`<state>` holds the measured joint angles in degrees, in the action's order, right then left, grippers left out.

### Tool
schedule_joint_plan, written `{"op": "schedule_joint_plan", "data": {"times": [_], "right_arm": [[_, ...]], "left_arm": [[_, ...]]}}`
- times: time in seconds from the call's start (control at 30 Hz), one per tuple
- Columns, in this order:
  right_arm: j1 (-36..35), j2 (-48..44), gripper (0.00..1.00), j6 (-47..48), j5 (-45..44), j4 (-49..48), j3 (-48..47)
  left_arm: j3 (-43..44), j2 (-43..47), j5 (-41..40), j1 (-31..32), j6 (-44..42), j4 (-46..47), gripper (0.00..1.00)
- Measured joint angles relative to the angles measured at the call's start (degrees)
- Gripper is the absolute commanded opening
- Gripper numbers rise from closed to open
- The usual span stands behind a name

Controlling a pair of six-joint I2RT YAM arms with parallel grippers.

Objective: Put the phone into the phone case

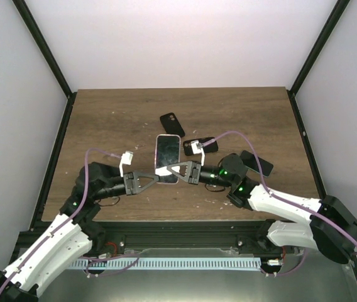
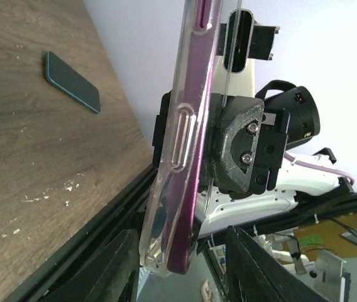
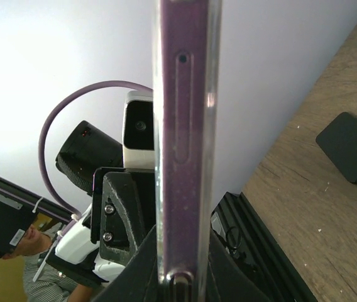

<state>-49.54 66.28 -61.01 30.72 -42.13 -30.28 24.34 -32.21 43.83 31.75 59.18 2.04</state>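
Two grippers meet at the phone mid-table: glossy dark screen facing up, pale rim all round. Left gripper is at its near-left corner, right gripper at its right side.

Left wrist: phone edge-on, off the wood, purple side only partly in the clear case with a moulded button cover. Own fingers are spread around its end, one well clear of it.

Right wrist: same purple edge and clear rim, own jaws pinched on the phone.
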Motion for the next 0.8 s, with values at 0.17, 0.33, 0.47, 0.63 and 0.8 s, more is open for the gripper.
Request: {"op": "schedule_joint_plan", "data": {"times": [0.17,0.33,0.47,0.63,0.8], "right_arm": [[-0.04,0.15,0.03,-0.07,-0.02,0.11,0.0],[0.07,0.26,0.03,-0.11,-0.37,0.57,0.0],[0.11,0.31,0.04,-0.07,-0.61,0.66,0.0],[0.15,0.31,0.04,0.35,-1.09,1.46,0.0],[-0.11,0.24,0.04,1.7,-1.07,2.95,0.0]], "left_arm": [[0.0,-0.13,-0.26,-0.11,-1.05,-1.57,0.15],[0.2,-0.26,-0.52,-0.26,-2.84,-2.6,0.03],[1.25,-0.85,-0.9,-0.26,-4.5,-4.42,0.0],[2.99,-1.44,-1.81,-0.24,-6.64,-8.22,0.06],[3.28,-0.55,-2.99,-0.02,-7.19,-10.82,0.45]]}}
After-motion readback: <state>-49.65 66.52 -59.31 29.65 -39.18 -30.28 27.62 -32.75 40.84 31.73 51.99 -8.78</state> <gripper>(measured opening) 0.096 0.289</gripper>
